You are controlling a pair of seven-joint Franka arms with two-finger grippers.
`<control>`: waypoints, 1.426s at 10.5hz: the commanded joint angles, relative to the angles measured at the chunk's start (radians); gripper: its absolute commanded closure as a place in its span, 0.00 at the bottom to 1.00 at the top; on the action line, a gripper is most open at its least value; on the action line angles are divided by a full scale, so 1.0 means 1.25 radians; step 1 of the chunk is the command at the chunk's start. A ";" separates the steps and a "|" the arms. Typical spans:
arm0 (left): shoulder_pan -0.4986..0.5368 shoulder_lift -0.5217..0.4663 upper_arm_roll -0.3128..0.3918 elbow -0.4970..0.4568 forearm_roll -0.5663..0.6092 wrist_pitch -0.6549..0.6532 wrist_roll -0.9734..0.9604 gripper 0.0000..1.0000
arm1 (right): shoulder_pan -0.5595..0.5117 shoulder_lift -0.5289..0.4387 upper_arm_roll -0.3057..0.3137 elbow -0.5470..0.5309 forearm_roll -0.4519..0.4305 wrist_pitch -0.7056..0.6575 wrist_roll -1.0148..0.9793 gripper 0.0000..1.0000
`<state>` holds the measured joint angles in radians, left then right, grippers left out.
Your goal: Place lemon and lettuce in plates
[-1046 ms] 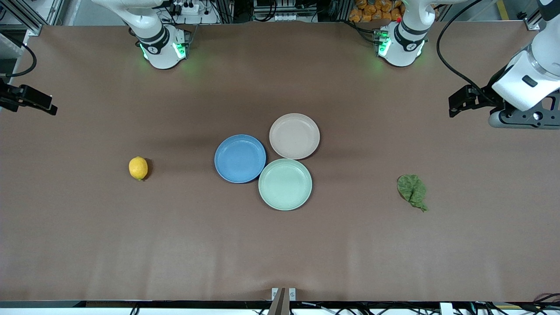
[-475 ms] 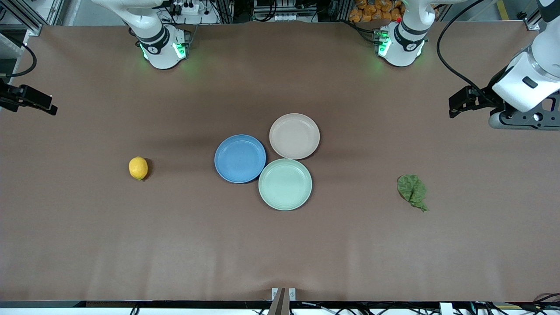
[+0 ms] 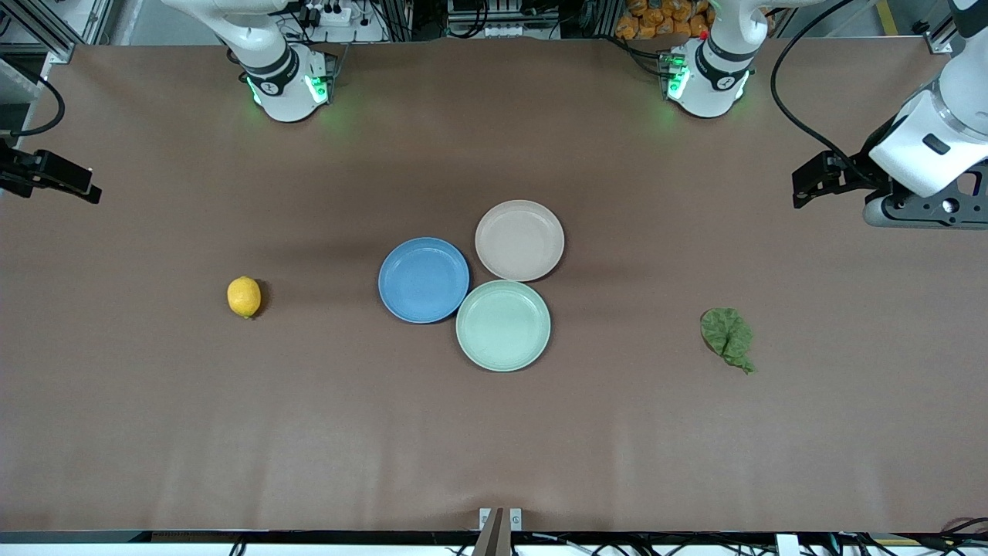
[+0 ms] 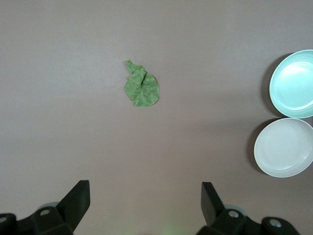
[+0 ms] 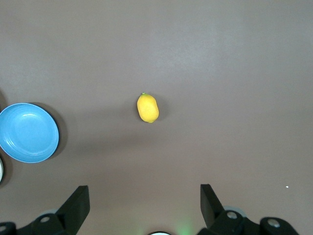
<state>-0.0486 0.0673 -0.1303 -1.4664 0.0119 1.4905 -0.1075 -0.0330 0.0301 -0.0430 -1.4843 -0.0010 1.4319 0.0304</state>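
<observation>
Nothing on table moved, left arm barely shifted | left gripper [image 4: 145, 203] and right gripper [image 5: 145, 205] hung spread, empty | small oval yellow lemon [image 3: 244, 296]: firm, slick, pinch midsection | wrinkly dark green lettuce leaf [image 3: 726, 337]: limp, light, pinch crumpled centre

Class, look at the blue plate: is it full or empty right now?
Empty. The blue plate shows only its bare inside; the lemon lies on the table toward the right arm's end, apart from it.
</observation>
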 commanded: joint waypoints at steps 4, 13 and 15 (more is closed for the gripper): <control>-0.003 -0.001 -0.004 0.013 0.003 -0.007 0.001 0.00 | -0.009 0.007 0.005 0.015 0.011 -0.007 0.008 0.00; 0.011 0.083 -0.003 -0.010 0.002 0.092 -0.002 0.00 | -0.009 0.007 0.005 0.015 0.011 -0.007 0.006 0.00; 0.011 0.112 -0.003 -0.044 0.002 0.155 -0.007 0.00 | -0.008 0.007 0.006 0.015 0.012 -0.007 0.005 0.00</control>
<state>-0.0392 0.1896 -0.1292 -1.4954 0.0119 1.6336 -0.1075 -0.0334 0.0315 -0.0431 -1.4841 -0.0010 1.4326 0.0304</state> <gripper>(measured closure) 0.000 0.000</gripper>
